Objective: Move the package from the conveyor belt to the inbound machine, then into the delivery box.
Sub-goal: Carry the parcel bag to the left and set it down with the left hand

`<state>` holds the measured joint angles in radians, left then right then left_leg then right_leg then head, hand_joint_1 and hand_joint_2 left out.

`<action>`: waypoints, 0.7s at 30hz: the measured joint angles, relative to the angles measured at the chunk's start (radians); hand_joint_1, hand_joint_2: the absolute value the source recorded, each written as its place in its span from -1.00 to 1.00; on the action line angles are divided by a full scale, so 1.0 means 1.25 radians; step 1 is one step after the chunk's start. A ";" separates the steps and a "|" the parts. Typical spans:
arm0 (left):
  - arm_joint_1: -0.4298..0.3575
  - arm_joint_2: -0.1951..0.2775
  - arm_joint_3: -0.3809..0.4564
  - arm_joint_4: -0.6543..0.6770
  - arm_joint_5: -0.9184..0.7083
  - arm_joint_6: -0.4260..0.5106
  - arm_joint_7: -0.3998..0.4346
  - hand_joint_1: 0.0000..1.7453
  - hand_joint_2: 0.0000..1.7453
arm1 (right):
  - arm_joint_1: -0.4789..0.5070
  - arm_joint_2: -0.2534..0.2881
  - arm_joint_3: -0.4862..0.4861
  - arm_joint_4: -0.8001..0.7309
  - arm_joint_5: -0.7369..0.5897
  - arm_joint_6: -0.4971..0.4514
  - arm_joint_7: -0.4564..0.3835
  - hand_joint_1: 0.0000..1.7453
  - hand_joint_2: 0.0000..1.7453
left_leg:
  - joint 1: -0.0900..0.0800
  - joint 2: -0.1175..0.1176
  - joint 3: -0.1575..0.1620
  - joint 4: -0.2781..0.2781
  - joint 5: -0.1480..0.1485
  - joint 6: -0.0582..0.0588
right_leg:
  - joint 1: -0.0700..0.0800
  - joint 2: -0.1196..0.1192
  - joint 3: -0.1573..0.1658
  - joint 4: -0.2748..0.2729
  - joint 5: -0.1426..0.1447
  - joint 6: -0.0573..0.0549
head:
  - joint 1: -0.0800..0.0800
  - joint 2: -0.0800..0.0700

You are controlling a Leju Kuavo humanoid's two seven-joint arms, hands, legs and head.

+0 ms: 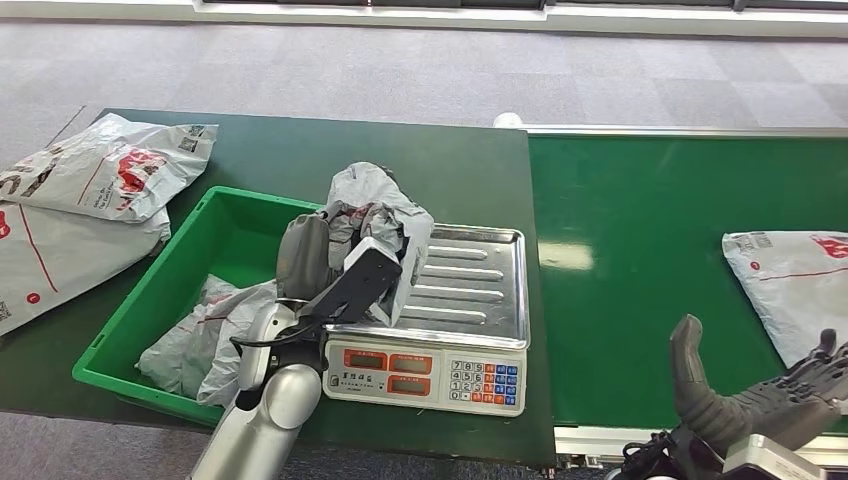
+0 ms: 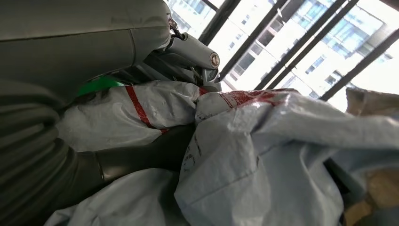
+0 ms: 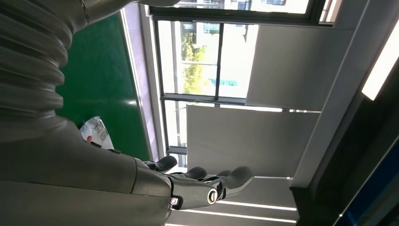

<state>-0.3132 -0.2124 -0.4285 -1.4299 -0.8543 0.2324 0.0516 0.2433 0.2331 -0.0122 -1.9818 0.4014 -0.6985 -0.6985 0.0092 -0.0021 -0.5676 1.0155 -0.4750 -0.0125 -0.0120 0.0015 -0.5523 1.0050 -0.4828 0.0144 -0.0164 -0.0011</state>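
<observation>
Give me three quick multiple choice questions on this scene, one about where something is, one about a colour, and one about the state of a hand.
1. Where is the package that the left hand holds?
A. above the scale's tray
B. flat on the conveyor belt
C. on the floor

2. What colour is the bin?
A. blue
B. green
C. red

3. How is the right hand?
A. gripping a package
B. pressing the scale's keys
C. open, holding nothing

Answers: 1 A, the head view shows it lifted over the tray's left edge. 2 B, its walls are green. 3 C, its fingers are spread and empty.
</observation>
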 joint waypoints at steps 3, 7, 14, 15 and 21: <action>-0.010 0.012 0.036 -0.035 -0.005 -0.009 0.016 1.00 1.00 | -0.003 -0.004 0.000 0.002 -0.008 0.000 0.000 -1.00 1.00 | 0.000 0.000 0.000 0.000 0.000 0.000 | 0.001 0.000 0.000 0.000 0.000 0.000 | 0.000 0.000; -0.021 0.021 0.064 -0.049 -0.006 -0.016 0.024 1.00 1.00 | -0.009 -0.009 0.000 0.004 -0.014 0.000 0.000 -1.00 1.00 | 0.000 0.000 0.000 0.000 0.001 -0.001 | 0.001 0.000 0.000 0.000 0.000 0.000 | 0.000 0.000; -0.056 0.066 0.175 -0.029 -0.022 0.016 0.040 1.00 1.00 | -0.030 -0.028 0.011 0.032 -0.022 0.001 0.000 -1.00 1.00 | 0.000 0.000 0.000 0.000 0.001 -0.002 | 0.001 0.000 0.000 0.000 0.001 -0.001 | 0.000 0.000; -0.056 0.073 0.188 -0.025 -0.023 0.030 0.044 1.00 1.00 | -0.030 -0.031 0.014 0.035 -0.022 0.001 0.000 -1.00 1.00 | 0.000 0.000 0.000 0.000 0.001 -0.002 | 0.001 0.000 0.000 0.000 0.001 -0.001 | 0.000 0.000; -0.056 0.124 0.291 -0.009 -0.013 0.058 0.051 0.37 1.00 | -0.028 -0.043 0.030 0.048 -0.023 0.001 0.002 -1.00 1.00 | 0.000 0.000 0.000 0.000 0.002 -0.003 | 0.002 0.000 -0.001 0.000 0.001 -0.002 | 0.000 0.000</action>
<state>-0.3830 -0.0577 -0.0643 -1.4418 -0.8705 0.3054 0.1152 0.2086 0.1794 0.0256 -1.9222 0.3728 -0.6973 -0.6966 0.0098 -0.0017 -0.5681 1.0151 -0.4728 -0.0157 -0.0096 0.0020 -0.5533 1.0056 -0.4819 0.0122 -0.0167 -0.0011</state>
